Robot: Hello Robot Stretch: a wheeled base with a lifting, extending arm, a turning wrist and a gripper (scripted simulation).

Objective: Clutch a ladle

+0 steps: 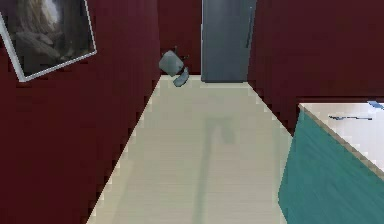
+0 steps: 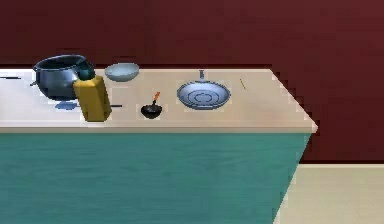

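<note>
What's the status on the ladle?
Possible ladle: small, dark, reddish handle, on counter. Flanked by yellow bottle and grey pan, both apart from it.

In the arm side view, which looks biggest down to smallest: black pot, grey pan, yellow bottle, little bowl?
1. black pot and grey pan: about alike, not ranked
2. yellow bottle, nearer the camera, so unsure
3. little bowl
</note>
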